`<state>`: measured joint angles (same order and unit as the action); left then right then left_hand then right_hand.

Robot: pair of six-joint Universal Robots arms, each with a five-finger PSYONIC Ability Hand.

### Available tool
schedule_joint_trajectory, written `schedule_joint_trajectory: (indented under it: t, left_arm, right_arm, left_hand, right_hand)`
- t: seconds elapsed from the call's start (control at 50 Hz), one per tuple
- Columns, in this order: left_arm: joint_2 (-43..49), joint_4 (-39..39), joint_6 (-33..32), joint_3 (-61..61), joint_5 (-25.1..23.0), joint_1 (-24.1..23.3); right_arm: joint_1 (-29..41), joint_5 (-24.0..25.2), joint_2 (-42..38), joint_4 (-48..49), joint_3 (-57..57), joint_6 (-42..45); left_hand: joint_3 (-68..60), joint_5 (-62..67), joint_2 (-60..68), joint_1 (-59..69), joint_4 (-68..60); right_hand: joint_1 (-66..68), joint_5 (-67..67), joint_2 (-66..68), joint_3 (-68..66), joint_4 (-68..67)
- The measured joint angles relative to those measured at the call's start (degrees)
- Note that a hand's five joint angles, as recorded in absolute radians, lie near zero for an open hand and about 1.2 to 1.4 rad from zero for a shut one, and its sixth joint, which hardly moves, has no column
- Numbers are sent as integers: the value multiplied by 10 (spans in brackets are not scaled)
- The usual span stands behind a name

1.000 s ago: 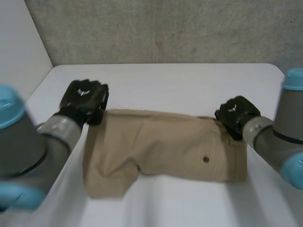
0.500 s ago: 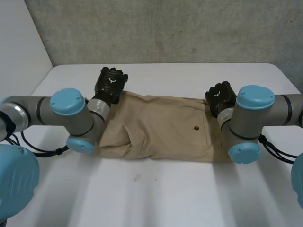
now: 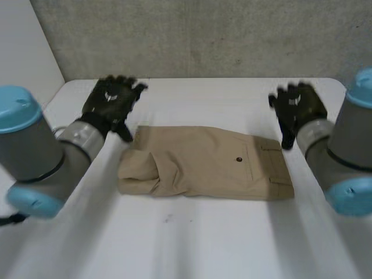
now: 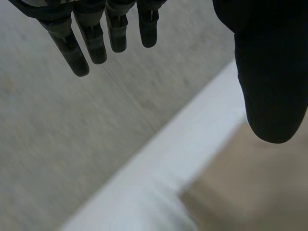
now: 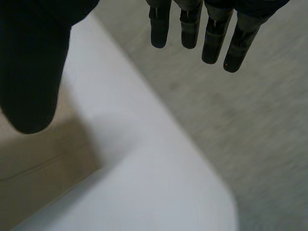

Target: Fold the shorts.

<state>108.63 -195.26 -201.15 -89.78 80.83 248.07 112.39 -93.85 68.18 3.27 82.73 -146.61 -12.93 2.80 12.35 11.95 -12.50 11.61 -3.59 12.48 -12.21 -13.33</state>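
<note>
We hold our left hand [image 3: 110, 103] and right hand [image 3: 297, 107] splayed and empty near the far corners of the tan cloth shorts [image 3: 203, 165], folded on the white table [image 3: 203, 244], judging them soft, light, best pinched at edges.

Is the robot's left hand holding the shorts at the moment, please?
No, the left hand is open and spread beside the shorts, pinching no cloth.

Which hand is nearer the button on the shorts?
Right. The right hand is open off the shorts at the waistband end, near the button; the left hand is open off the opposite, folded end.
</note>
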Motion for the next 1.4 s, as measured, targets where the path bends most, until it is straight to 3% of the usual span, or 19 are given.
schedule_joint_trajectory:
  t: [0.16,0.28,0.36,0.44,0.46,0.52,0.64,0.68,0.78,0.96,1.16,1.32,1.4]
  left_arm:
    - [-54,89,46,-99,-1,15]
    - [-49,82,61,-130,0,20]
    - [-30,50,63,-137,2,23]
    - [-26,43,63,-138,2,24]
    - [-12,10,65,-139,3,27]
    - [1,-21,66,-140,4,29]
    - [12,-39,67,-141,10,30]
    - [13,-42,64,-145,13,33]
    - [10,-47,60,-159,13,47]
    - [0,-47,38,-202,9,64]
    - [-24,-45,-5,-246,10,51]
    - [-42,-45,-12,-243,17,34]
    - [-47,-43,-14,-237,19,35]
  right_arm:
    - [-2,23,8,-37,93,-45]
    - [-19,59,1,-25,127,-84]
    - [-31,82,-9,6,146,-104]
    - [-32,85,-12,15,149,-106]
    - [-33,88,-15,25,152,-108]
    - [-40,91,-45,73,157,-106]
    - [-51,87,-60,84,154,-101]
    - [-59,84,-61,84,154,-96]
    - [-71,79,-55,83,156,-89]
    - [-71,77,-47,81,160,-87]
    - [-69,76,-40,79,160,-87]
    - [-71,77,-26,76,162,-88]
    - [-72,77,-22,75,164,-88]
  left_hand:
    - [-2,1,11,1,-3]
    - [-37,43,45,52,-44]
    - [-140,143,146,157,-145]
    - [-140,143,146,157,-145]
    - [-255,253,262,278,-259]
    - [-374,372,380,396,-379]
    - [-432,428,439,437,-437]
    - [-479,476,488,484,-485]
    - [-530,510,541,503,-538]
    - [-536,510,546,503,-543]
    - [-485,492,491,496,-489]
    - [-232,229,236,231,-233]
    - [-232,229,236,231,-233]
  right_hand:
    - [1,-1,2,-2,-2]
    - [17,-31,42,-44,-32]
    - [77,-81,97,-101,-90]
    - [93,-98,116,-119,-108]
    - [107,-114,132,-137,-126]
    - [154,-164,189,-192,-180]
    - [272,-315,359,-356,-345]
    - [371,-467,527,-523,-521]
    - [384,-490,540,-539,-549]
    - [384,-490,540,-543,-549]
    - [395,-502,540,-544,-549]
    - [393,-488,514,-518,-515]
    - [393,-488,514,-518,-515]
